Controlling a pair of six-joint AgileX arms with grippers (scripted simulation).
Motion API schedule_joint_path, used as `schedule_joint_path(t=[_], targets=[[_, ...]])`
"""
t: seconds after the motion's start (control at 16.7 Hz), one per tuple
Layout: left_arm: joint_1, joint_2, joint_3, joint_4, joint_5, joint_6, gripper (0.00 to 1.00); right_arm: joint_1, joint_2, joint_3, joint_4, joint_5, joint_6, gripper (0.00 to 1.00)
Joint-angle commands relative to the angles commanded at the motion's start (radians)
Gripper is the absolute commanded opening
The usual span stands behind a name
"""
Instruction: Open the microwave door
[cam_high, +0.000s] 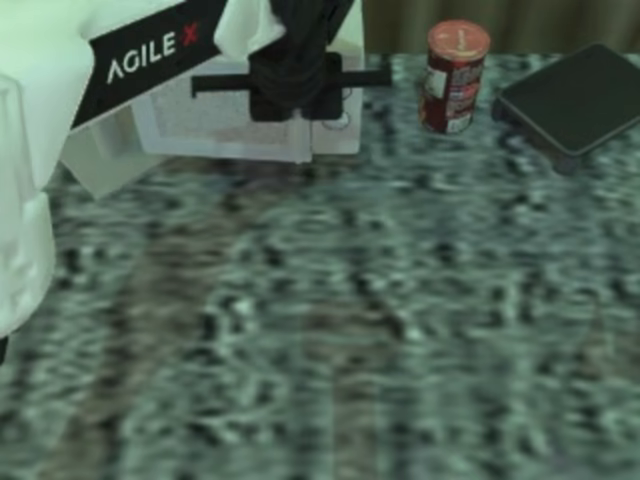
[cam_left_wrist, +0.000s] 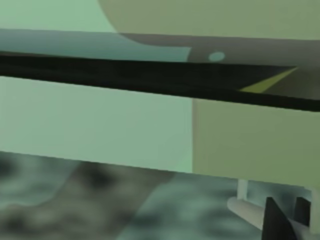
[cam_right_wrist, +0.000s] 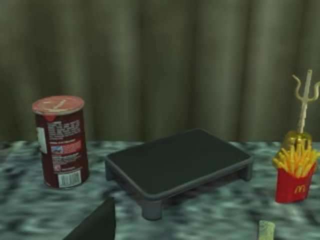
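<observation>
The pale microwave (cam_high: 348, 55) stands at the table's far edge, left of centre, mostly under my left arm. Its door (cam_high: 210, 125) with the speckled mesh window faces the table's front. My left gripper (cam_high: 297, 85) hangs over the door's right end, beside the knob panel (cam_high: 340, 125). In the left wrist view the dark fingers (cam_left_wrist: 277, 222) straddle the door's pale bar handle (cam_left_wrist: 245, 210), shut on it. A dark gap (cam_left_wrist: 150, 77) runs between the door (cam_left_wrist: 95, 120) and the oven body. My right gripper (cam_right_wrist: 182, 235) is open, off the top view.
A red can (cam_high: 455, 78) stands right of the microwave. A flat dark slab (cam_high: 578, 98) lies at the far right. The right wrist view also shows a red fries carton (cam_right_wrist: 296, 175) and a gold trident figure (cam_right_wrist: 302, 112) right of the slab (cam_right_wrist: 177, 162).
</observation>
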Motion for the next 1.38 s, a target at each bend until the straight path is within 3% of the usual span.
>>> schedule_joint_path(t=[1.38], targets=[[-0.003, -0.019, -0.04, 0.021, 0.014, 0.019, 0.0, 0.0, 0.0, 0.0, 0.0, 0.0, 0.0, 1.0]])
